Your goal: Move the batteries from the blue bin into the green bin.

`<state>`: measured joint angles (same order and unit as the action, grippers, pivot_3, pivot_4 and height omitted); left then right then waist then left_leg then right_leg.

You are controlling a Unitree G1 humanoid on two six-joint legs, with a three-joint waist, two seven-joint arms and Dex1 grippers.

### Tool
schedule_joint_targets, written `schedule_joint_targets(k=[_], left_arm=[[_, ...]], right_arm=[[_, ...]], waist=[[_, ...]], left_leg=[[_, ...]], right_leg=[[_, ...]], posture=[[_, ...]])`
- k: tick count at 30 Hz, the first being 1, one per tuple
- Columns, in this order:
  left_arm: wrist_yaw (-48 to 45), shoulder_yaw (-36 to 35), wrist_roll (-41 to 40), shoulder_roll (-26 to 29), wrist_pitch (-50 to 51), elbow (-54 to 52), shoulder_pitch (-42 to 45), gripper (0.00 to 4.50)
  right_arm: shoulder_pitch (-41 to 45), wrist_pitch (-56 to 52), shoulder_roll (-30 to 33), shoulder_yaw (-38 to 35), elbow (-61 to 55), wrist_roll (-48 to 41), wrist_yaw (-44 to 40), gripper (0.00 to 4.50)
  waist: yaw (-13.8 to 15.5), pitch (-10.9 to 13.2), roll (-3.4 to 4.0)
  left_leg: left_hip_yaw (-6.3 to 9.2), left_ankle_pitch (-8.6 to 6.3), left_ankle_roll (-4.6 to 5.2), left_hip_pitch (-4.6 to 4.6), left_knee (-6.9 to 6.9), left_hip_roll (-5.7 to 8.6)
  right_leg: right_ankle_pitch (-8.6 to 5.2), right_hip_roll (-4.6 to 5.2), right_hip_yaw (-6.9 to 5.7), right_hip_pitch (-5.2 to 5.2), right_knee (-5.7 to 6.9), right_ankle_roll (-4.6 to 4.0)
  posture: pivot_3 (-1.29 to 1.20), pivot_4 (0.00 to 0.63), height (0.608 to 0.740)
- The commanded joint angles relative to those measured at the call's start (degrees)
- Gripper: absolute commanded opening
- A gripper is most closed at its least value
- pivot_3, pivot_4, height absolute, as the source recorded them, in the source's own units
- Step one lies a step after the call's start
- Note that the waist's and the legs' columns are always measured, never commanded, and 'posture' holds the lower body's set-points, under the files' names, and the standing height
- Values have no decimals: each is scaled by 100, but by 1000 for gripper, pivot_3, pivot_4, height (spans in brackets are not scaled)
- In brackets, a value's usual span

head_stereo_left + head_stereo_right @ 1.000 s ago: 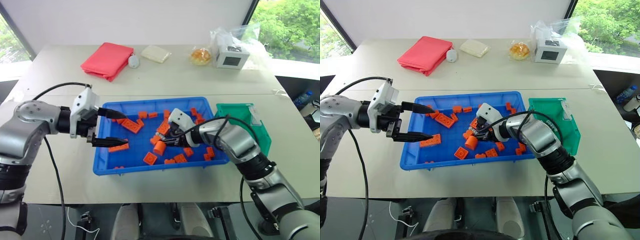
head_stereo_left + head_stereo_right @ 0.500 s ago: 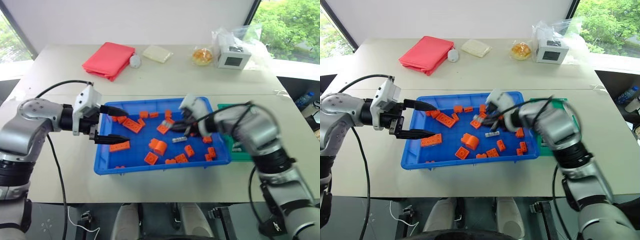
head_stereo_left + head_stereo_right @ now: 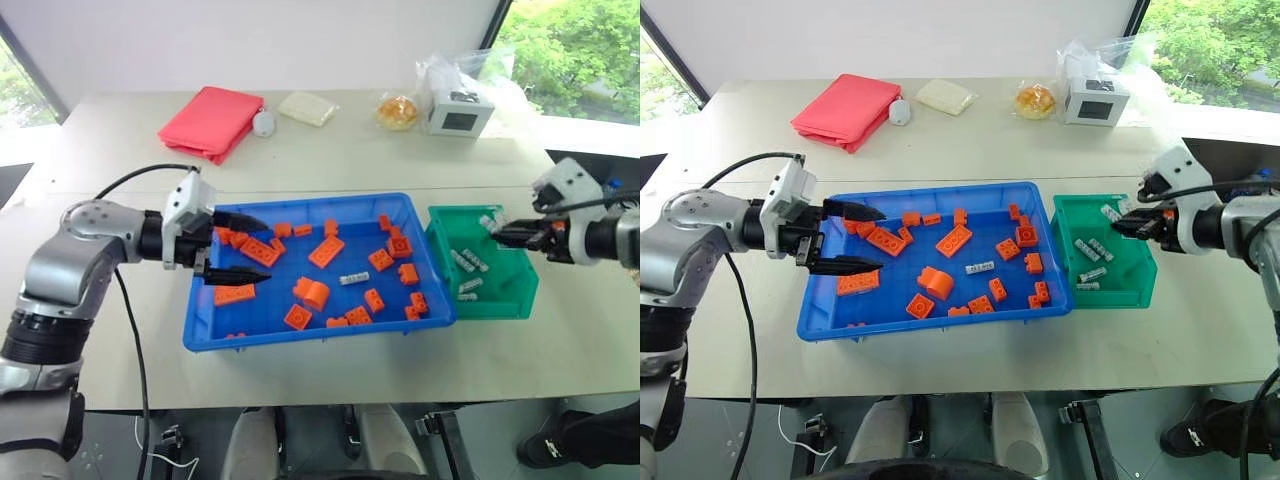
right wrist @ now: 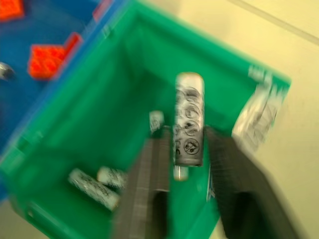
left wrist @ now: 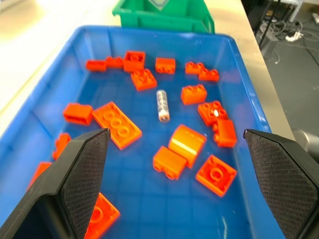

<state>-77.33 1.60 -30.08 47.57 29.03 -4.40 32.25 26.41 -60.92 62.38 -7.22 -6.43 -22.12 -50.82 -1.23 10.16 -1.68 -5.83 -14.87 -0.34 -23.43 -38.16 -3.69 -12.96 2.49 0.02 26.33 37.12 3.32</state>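
Now, starting at nine o'clock in the head view, my left gripper [image 3: 240, 248] hangs over the left end of the blue bin [image 3: 300, 336], its two black fingers spread wide with nothing between them. From my left wrist, one battery [image 5: 162, 105] lies flat on the blue floor straight ahead at twelve o'clock, well apart from my fingertips [image 5: 92, 144] and ringed by orange bricks [image 5: 117, 125]. In the head view that same battery sits near the bin's middle, at about three o'clock from my left gripper.

Just beside the blue bin's right wall, touching or nearly so, stands the green bin [image 3: 510, 297]. Several batteries [image 3: 467, 262] lie on its bottom.

At three o'clock my right gripper [image 3: 503, 232] is poised above the green bin's far right corner. In my right wrist view a battery [image 4: 188, 119] stands between my two fingers [image 4: 153, 164], which sit close on either side of it at a narrow spread; whether they clamp it or have just let go, I cannot tell. Beneath it is the green bin's interior with the other batteries at the bottom.
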Motion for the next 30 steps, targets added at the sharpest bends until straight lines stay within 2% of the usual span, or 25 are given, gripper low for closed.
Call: schedule_joint_targets(k=[1, 2, 6, 10, 17, 29, 30], left_arm=[[-76, 39, 52, -39, -136, 36, 171, 4500], [-87, 40, 58, -48, -136, 41, 184, 4500], [-100, 53, 58, -75, -113, 49, 243, 4500], [-82, 50, 25, -66, -64, -44, 239, 4500], [18, -39, -36, 5, 49, -251, 188, 4500], [280, -301, -151, 161, 226, -676, -214, 4500], [306, -305, -160, 161, 229, -688, -231, 4500]], right_arm=[[248, 235, -69, -102, -161, -44, 67, 2982], [412, 293, -127, -46, -224, -105, 19, 3494], [1196, 625, -511, 513, -566, -322, -400, 3494], [1514, 1134, -887, 1419, -832, -215, -951, 3494], [1684, 2453, -1249, 2916, -219, 749, -1751, 3494], [1880, 3455, -2240, 3777, 1115, 2010, -1825, 3494], [1849, 3534, -2263, 3793, 1179, 2076, -1841, 3267]], waist=[[9, 0, 1], [10, 0, 1], [1, 1, 3], [26, 1, 2], [58, 2, 1], [35, 2, 1], [38, 2, 1]], left_leg=[[-1, 0, 0, 0, 0, 0], [0, 0, 0, -1, 0, 0], [2, 0, 0, -2, 0, -1], [7, 0, 0, -3, 2, -5], [-2, 0, 0, -16, -9, 5], [1, 1, -1, -11, -7, -2], [0, 1, -1, -11, -7, -1]], right_leg=[[1, 0, 1, 0, -1, 1], [2, 0, 1, 0, -1, 3], [2, -2, 1, 2, 0, 2], [1, -8, -2, 0, -1, 2], [0, 9, -3, 1, -7, 2], [2, -1, -5, 2, 1, 4], [2, 1, -5, 2, 1, 4]], posture=[[0, 150, 736], [0, 150, 736], [0, 150, 736], [0, 150, 736], [0, 150, 736], [0, 150, 736], [0, 150, 736]])
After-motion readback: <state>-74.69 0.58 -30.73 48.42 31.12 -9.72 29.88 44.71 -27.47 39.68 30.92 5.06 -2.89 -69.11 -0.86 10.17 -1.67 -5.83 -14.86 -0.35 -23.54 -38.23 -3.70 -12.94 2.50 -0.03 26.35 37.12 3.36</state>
